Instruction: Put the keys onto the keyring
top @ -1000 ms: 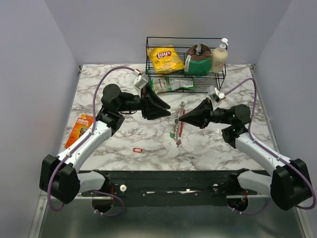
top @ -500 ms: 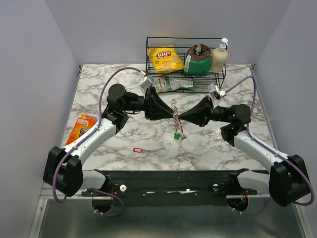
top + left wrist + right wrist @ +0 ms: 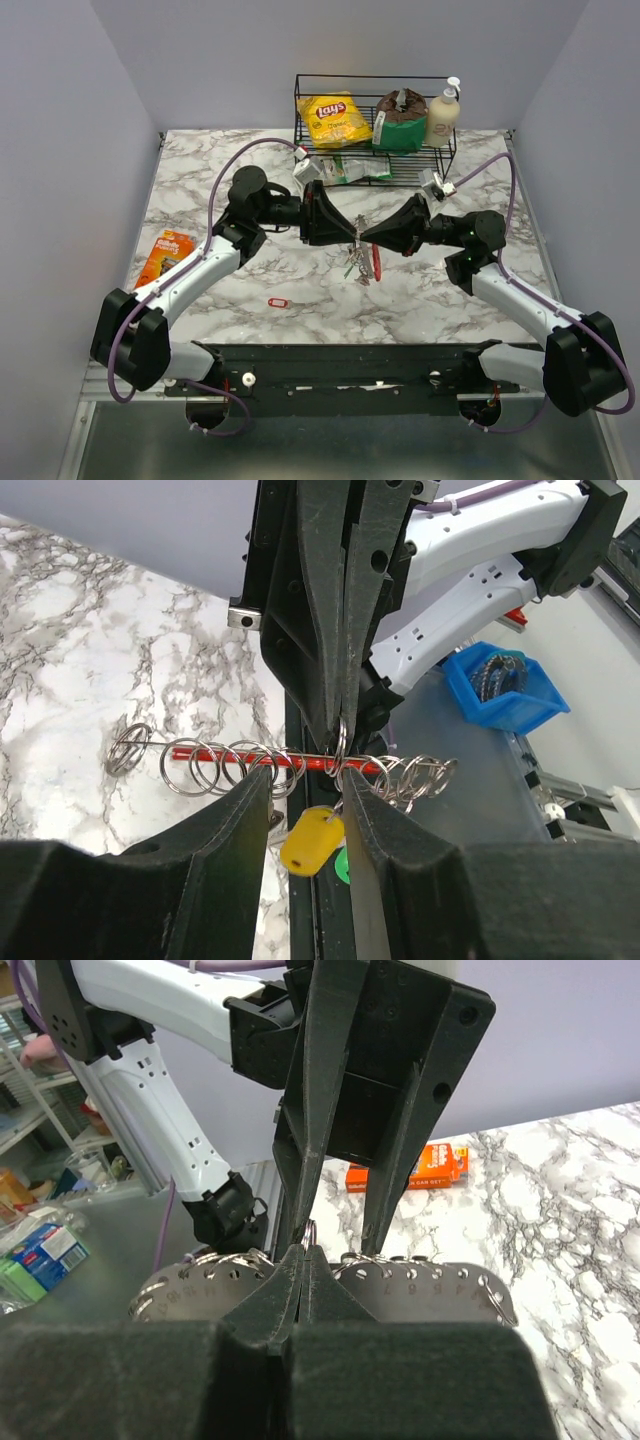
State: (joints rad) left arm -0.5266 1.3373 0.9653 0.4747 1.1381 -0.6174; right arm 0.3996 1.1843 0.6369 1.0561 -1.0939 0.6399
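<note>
**Keyring pinched by the right claw, the open left claw facing it**

Top view: the left claw [image 3: 350, 231] and right claw [image 3: 366, 236] meet tip to tip above the middle of the marble worktop [image 3: 200, 190]. The bunch [image 3: 362, 264] hangs just under them, and its red loop [image 3: 376, 262] droops on the right. A lone red tag [image 3: 278, 302] lies well apart, nearer the arm bases, and an orange razor pack [image 3: 165, 256] sits at the left edge.

Left wrist view: the left claw's fingers [image 3: 200, 840] stand spread, one on each side of the bunch. The right claw [image 3: 338, 725] is pressed together on the keyring [image 3: 341, 742], a thin ring above the red loop's bar. A yellow tag [image 3: 310, 842] dangles below, with a green tag [image 3: 345, 865] half hidden behind it.

Right wrist view: the pressed-together fingertips pinch the keyring [image 3: 306, 1230]. The silvery flat piece [image 3: 420, 1285] fans out behind them, and the left claw is spread around it.
</note>
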